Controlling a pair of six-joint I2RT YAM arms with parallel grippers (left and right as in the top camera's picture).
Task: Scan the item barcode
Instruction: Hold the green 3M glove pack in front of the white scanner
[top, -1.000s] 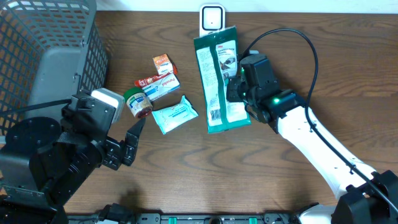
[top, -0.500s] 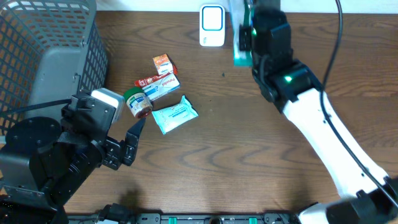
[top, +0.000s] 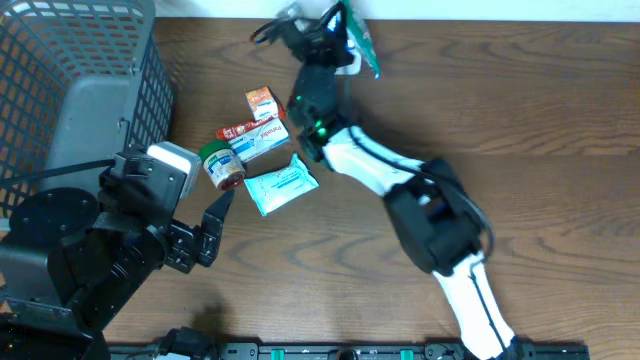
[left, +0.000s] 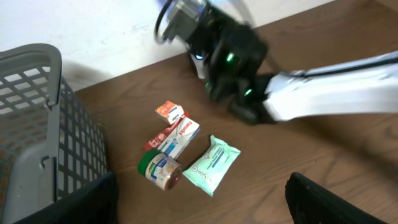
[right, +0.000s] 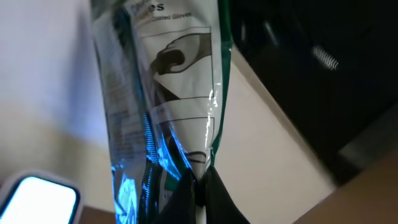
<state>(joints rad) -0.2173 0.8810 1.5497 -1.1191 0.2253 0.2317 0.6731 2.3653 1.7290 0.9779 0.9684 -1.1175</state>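
The right arm (top: 365, 168) reaches up from the bottom edge of the overhead frame, bends at a dark elbow right of centre, then runs its white forearm toward the top centre. There the right gripper (right: 199, 186) has its jaws pinched tight on the lower edge of a green-edged packet (right: 165, 93). The left arm (top: 90, 255) sits folded in the lower left corner, and the left gripper (left: 202, 190) is spread wide with nothing between its dark fingers (left: 87, 199), which show at the bottom corners of its wrist view.
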